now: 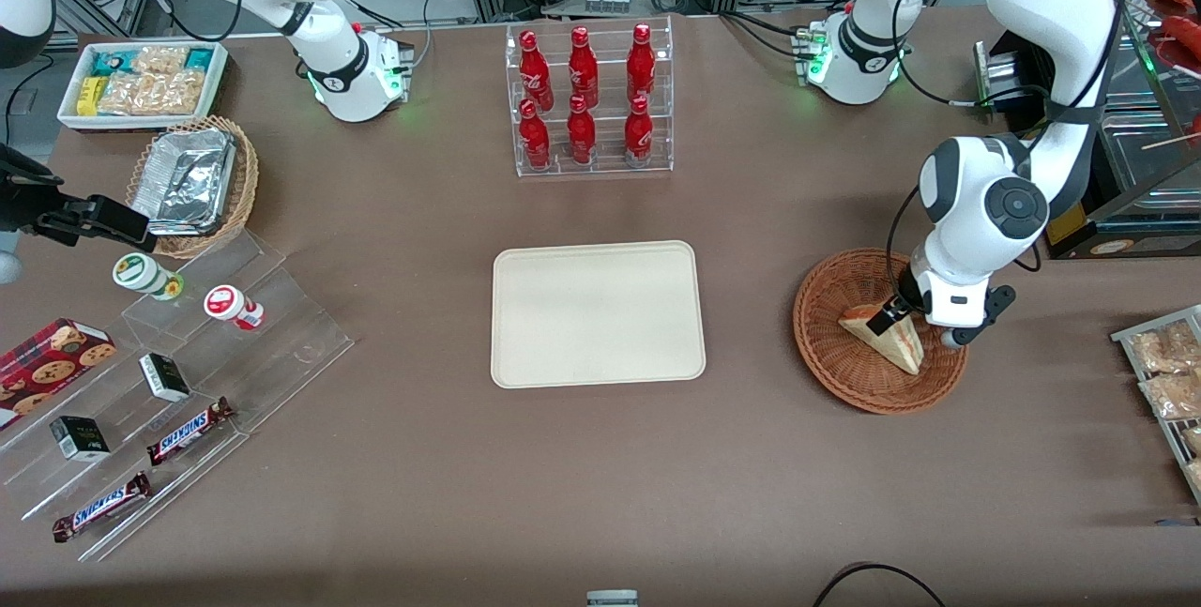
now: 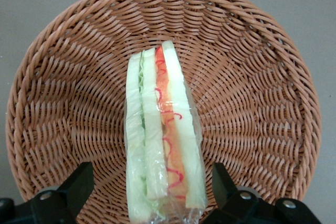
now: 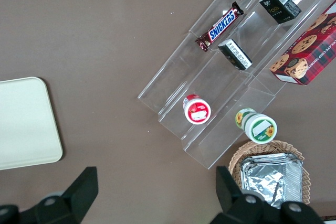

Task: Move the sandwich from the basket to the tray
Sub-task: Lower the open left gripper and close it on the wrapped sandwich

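Clear-wrapped sandwich [image 2: 163,135] sits between the wide-spread claw [image 2: 152,190] in the basket [image 2: 262,77]; slick film could slip when squeezed.

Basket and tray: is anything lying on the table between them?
No, just bare brown tabletop between the basket and the tray in the front view. The open tool straddles the sandwich in the basket.

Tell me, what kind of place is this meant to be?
Probably a lab mock-up of a snack shop counter: red drink bottles in a clear rack, Snickers bars on clear steps, cables around the table. The gripper is open astride a wrapped sandwich in a basket, near an empty tray.
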